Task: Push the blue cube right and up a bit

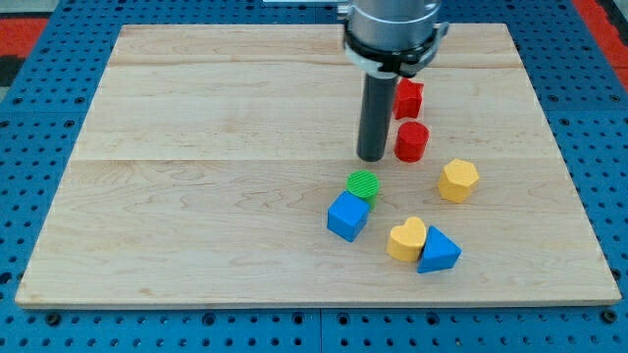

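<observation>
The blue cube (pixel 347 216) lies on the wooden board, a little right of centre and toward the view's bottom. A green cylinder (pixel 363 184) touches its upper right corner. My tip (pixel 371 157) stands above the green cylinder, clear of it, and above and slightly right of the blue cube. It touches no block.
A red cylinder (pixel 412 141) sits just right of my tip, with a red block (pixel 408 98) above it. A yellow hexagon (pixel 458 180) lies further right. A yellow heart (pixel 406 238) and a blue triangle (pixel 438 251) touch each other right of the blue cube. The board's (pixel 196 196) edges border blue pegboard.
</observation>
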### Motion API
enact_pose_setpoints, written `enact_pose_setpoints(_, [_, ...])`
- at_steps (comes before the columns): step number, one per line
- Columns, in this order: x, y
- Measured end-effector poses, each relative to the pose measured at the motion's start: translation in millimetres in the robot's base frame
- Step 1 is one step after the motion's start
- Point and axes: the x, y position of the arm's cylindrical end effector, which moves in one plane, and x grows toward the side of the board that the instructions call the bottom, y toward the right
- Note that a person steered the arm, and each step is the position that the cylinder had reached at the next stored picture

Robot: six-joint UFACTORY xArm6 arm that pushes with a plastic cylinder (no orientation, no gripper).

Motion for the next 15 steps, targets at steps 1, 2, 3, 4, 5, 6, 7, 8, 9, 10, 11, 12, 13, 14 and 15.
enact_pose_setpoints(1, [14.0, 10.5])
enact_pose_setpoints(2, [21.7, -11.4])
enact_pose_setpoints(3, [34.9, -51.8])
enact_pose_setpoints(4, [45.4, -83.7])
enact_pose_setpoints(5, [62.2, -121.6])
enact_pose_setpoints(6, [83.5, -123.2])
enact_pose_setpoints(7, [109.0, -84.4])
enact_pose_setpoints(8, [114.2, -52.6])
enact_pose_setpoints(9, [113.4, -29.5])
enact_pose_setpoints(10, [110.6, -8.3])
enact_pose_setpoints(11, [106.2, 12.9])
enact_pose_setpoints(12, [96.4, 21.2])
enact_pose_setpoints(13, [90.2, 16.9])
enact_pose_setpoints(14, [90.2, 31.7])
enact_pose_setpoints(15, [90.3, 30.6])
